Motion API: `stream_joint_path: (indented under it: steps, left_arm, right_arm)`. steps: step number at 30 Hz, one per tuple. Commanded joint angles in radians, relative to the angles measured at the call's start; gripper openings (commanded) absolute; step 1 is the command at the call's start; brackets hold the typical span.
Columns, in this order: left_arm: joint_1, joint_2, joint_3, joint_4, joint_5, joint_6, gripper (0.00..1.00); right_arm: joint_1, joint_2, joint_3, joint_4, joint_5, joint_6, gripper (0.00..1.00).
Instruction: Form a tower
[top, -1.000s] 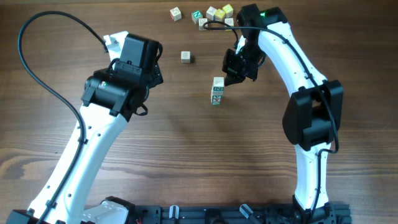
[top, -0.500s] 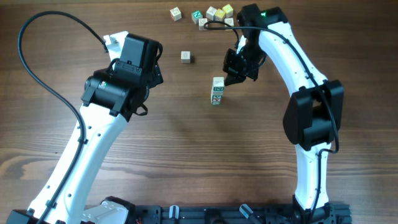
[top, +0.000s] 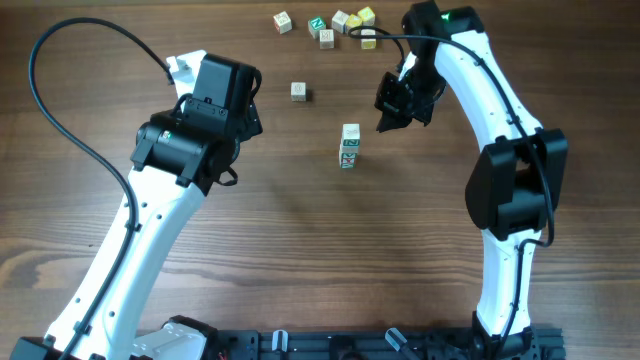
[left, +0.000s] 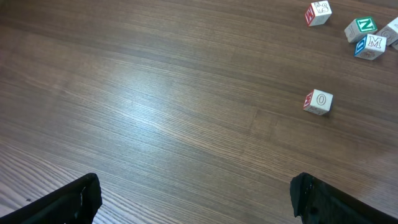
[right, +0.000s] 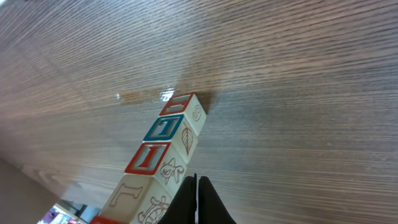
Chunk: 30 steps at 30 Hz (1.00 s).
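Beside the right pincer: the tower (top: 349, 146) stood alone, just off the closed tips on the side facing the left arm, touching neither finger.
Right pincer (top: 385, 122): fingers pressed together, nothing between them.
Change: a second earlier I had those tips right by the tower's top cube; by this moment I had drawn them back and outward, leaving a clear gap.
Tower: it had not shifted while the arm backed off.
Right wrist view: the column ran just ahead of the shut tips, its red and blue faces lined up squarely, several cubes high.
Left pincer (left: 198, 205): jaws spread wide, empty, well away from the tower.
Lone cube (left: 319, 101): ahead of the left pincer, off to its right.
Loose cluster (top: 338, 22): beyond the right pincer, on the far side from the tower.
Meaning: I judged the last cube placed and standing; the next step would need the right pincer opened and sent for another cube.
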Motion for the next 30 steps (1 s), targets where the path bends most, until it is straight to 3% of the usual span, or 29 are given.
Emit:
stream_joint_path:
  steps: [1, 30]
  left_arm:
    - [0.005, -0.005, 0.001, 0.002, -0.003, 0.011, 1.0]
    - [0.005, -0.005, 0.001, 0.002, -0.003, 0.011, 1.0]
  right_arm:
    - [0.007, -0.04, 0.002, -0.005, -0.031, 0.001, 0.04]
    - [0.083, -0.092, 0.008, -0.053, 0.008, 0.001, 0.05]
